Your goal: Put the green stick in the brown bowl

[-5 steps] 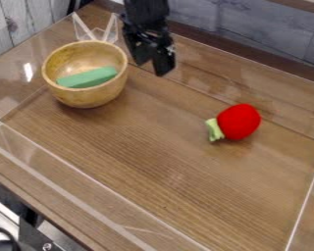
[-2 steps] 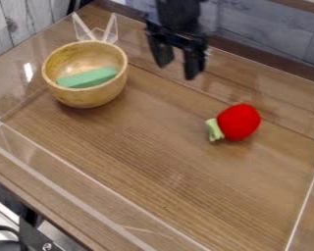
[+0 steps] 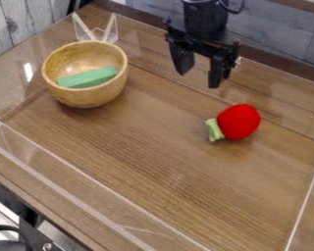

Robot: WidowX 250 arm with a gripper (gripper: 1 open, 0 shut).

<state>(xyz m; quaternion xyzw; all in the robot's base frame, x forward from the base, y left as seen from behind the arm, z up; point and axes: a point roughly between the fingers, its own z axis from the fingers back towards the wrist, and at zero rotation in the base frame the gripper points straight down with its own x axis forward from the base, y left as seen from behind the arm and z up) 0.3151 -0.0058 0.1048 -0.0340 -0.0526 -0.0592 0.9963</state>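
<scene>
The green stick (image 3: 89, 76) lies flat inside the brown bowl (image 3: 83, 93), which stands at the left of the wooden table. My gripper (image 3: 202, 69) hangs above the table's far middle, well to the right of the bowl, pointing straight down. Its two black fingers (image 3: 183, 61) stand apart with nothing between them. It is above and to the left of the red fruit.
A red ball-shaped fruit (image 3: 238, 121) with a small green stem lies at the right of the table. Clear plastic walls (image 3: 304, 211) fence the table on all sides. A grey plank wall runs along the back.
The open gripper has moved to the right, away from the bowl and toward the red fruit, and has rolled a little. The stick has stayed in the bowl.
</scene>
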